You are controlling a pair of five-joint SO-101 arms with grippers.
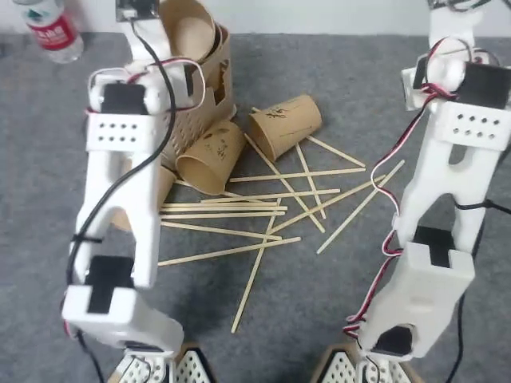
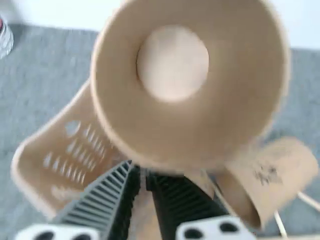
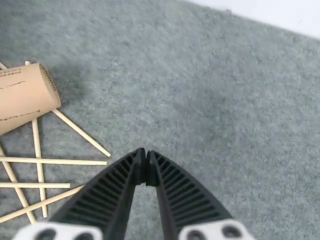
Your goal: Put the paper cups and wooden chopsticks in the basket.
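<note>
- The tabletop [image 1: 383,72] is covered in grey felt-like matting; a white wall [image 1: 335,14] is seen along its far edge, and a plastic bottle [image 1: 49,28] at the far left corner.
- The left pincer [image 2: 141,172] is shut on itself beside a paper cup [image 2: 172,65], which is at the top of the basket [image 1: 209,88].
- The right pincer [image 3: 146,157] is pressed shut on itself over bare matting, near a fallen cup [image 3: 22,97].
- A second fallen cup [image 1: 209,155] is lying against the basket.
- Wooden chopsticks [image 1: 239,209] are scattered between the arms.

Plastic bottle [image 1: 49,30] standing on grey carpet [image 1: 335,72].
</note>
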